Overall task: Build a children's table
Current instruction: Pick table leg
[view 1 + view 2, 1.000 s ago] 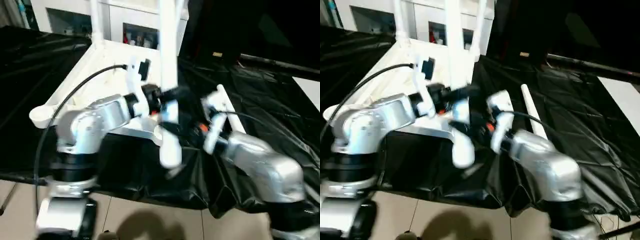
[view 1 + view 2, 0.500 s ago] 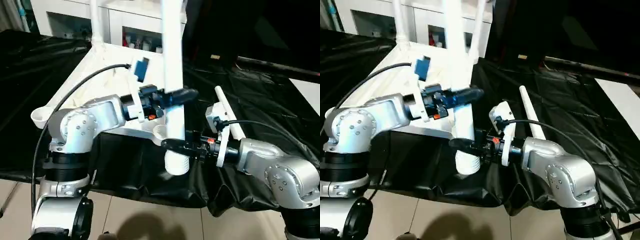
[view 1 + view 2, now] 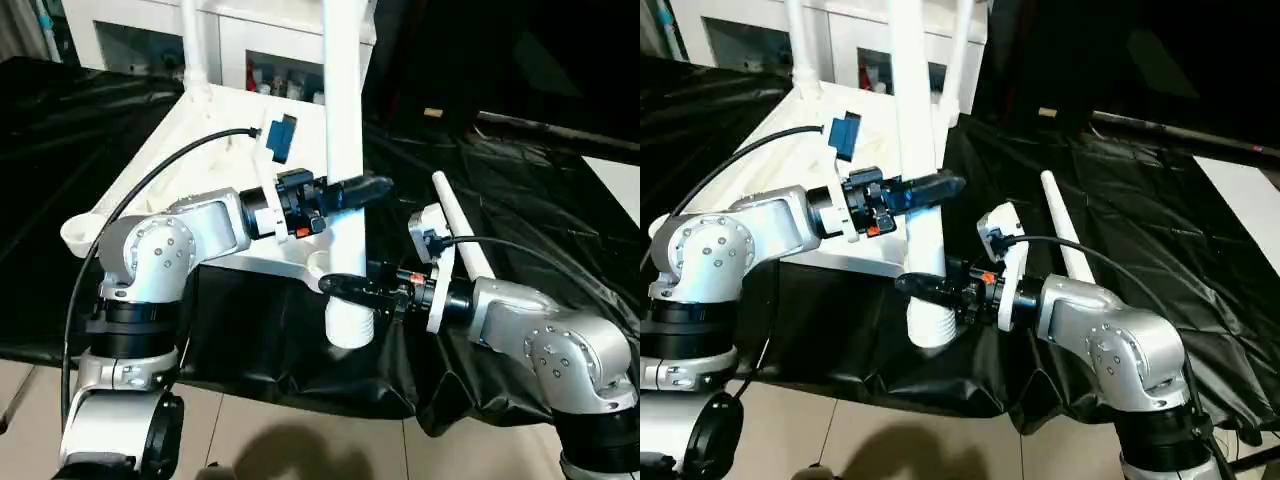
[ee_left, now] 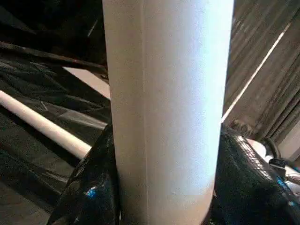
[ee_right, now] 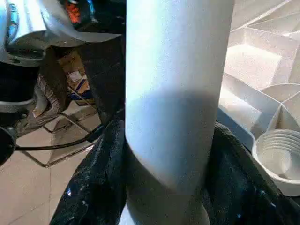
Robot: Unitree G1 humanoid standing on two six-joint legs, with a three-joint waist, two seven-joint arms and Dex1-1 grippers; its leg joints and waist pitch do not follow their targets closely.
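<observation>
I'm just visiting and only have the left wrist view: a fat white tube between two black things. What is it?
Observer: A table leg, upright, gripped by the left gripper.
Operator: Does anything else hold it?
Observer: Yes, the right gripper clasps it lower, near its threaded end.
Operator: Is it in the table?
Observer: Not yet; the empty corner socket of the upturned tabletop sits just beside it.

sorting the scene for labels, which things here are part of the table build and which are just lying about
Part of the job:
- white plastic tabletop, ribbed underside up
- white tapered tube leg held upright by both tools
- spare white tube leg lying on the sheet
- fitted leg at the far corner

Just about:
- white cabinet with glass doors
- black plastic sheet
</observation>
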